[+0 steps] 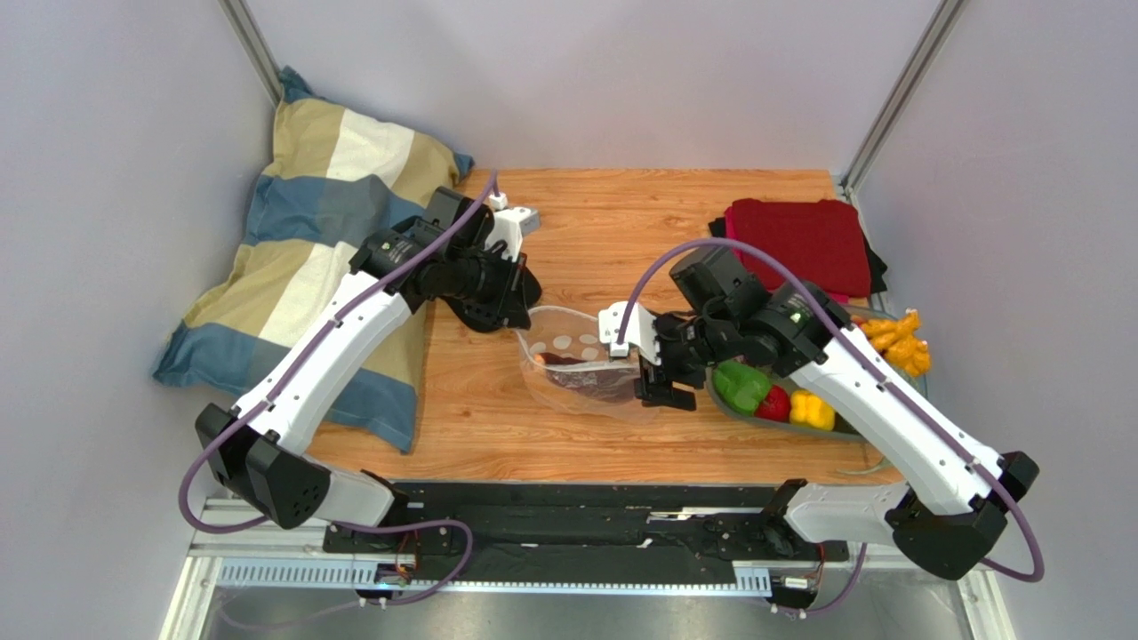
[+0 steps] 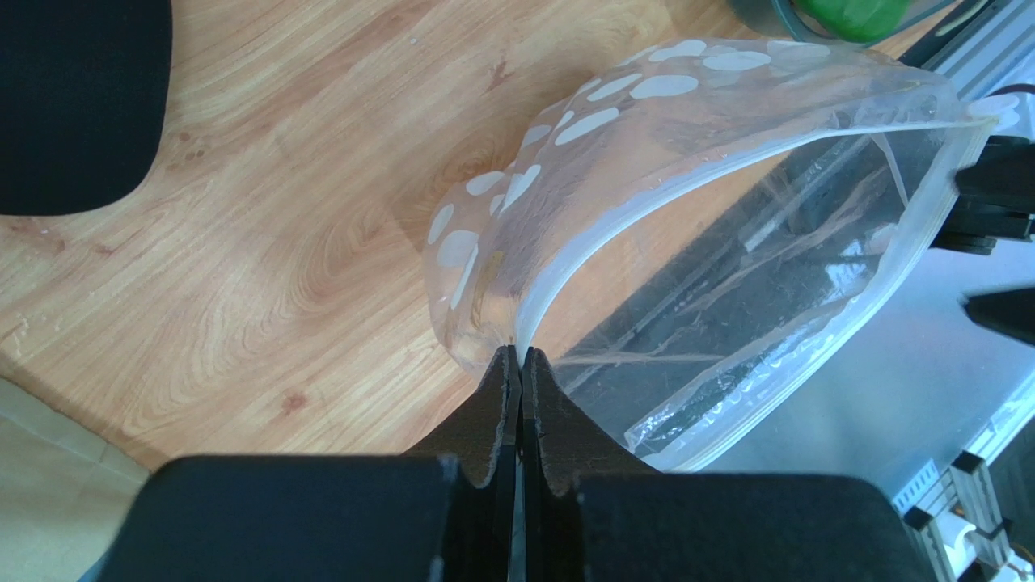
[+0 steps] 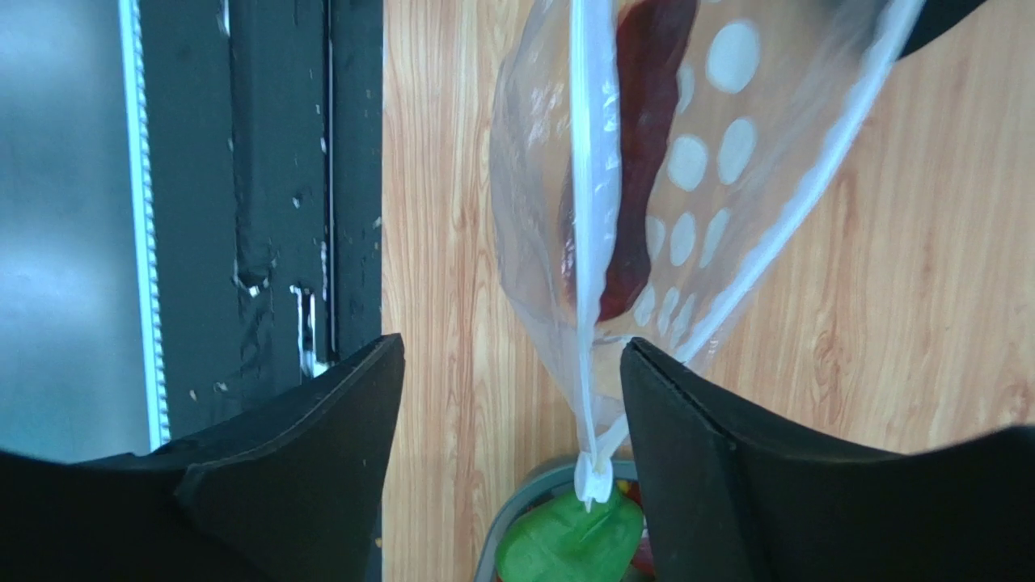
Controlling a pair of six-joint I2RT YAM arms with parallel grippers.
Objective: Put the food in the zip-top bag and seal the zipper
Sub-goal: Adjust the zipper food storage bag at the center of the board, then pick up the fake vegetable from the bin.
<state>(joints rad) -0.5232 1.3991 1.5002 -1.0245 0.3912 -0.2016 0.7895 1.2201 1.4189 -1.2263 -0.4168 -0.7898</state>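
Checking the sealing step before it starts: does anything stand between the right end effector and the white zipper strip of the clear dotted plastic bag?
Nothing visible does. The right end effector is open, and the white zipper strip of the clear dotted plastic bag already lies uncovered in its gap.

white arms (image 1: pixel 331 350), black joints (image 1: pixel 274 470) and grippers (image 3: pixel 510 364) (purple cables (image 1: pixel 695 251) alongside)

You see the dotted clear bag (image 1: pixel 588 367) mid-table, its zipper (image 3: pixel 581 182) open, a dark red piece (image 3: pixel 644 121) inside; green pepper (image 1: pixel 739 386) and yellow pepper (image 1: pixel 811 410) lie just right of it.
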